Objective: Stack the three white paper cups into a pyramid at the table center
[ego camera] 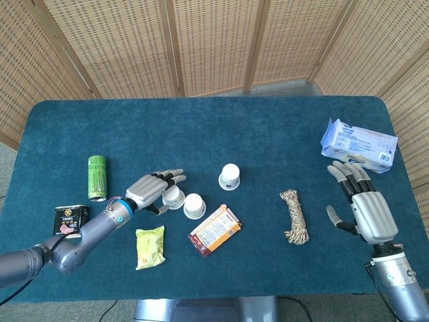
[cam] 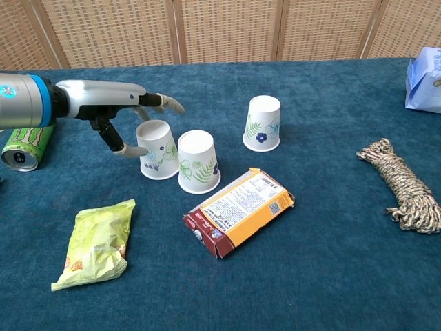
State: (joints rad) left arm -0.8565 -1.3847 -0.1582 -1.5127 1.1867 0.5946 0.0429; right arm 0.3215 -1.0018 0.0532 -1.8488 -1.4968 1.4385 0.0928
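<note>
Three white paper cups upside down near the middle of the blue worktop point(ego camera: 201, 127): left cup point(cam: 157, 149) and middle cup point(cam: 198, 161) just beside each other, third cup point(cam: 262, 123) apart, further toward the far edge and to the right. Left robot hand point(cam: 114, 103) spread wide around the left cup, fingers above its top, thumb by its left side; contact unclear. Right robot hand point(ego camera: 365, 204) open with fingers apart, holding nothing, near the right edge.

Crowding the cups: an orange and brown box point(cam: 238, 211) lying flat just in front of the middle cup, toward the near edge. A yellow-green snack packet point(cam: 96, 243) near the front edge, left of the box. A green drink can point(ego camera: 98, 177) on its side toward the left edge, with a small dark packet point(ego camera: 70, 221) in front of it. A coil of rope point(cam: 401, 184) right of centre. A blue and white pack point(ego camera: 358, 145) near the far right corner.
</note>
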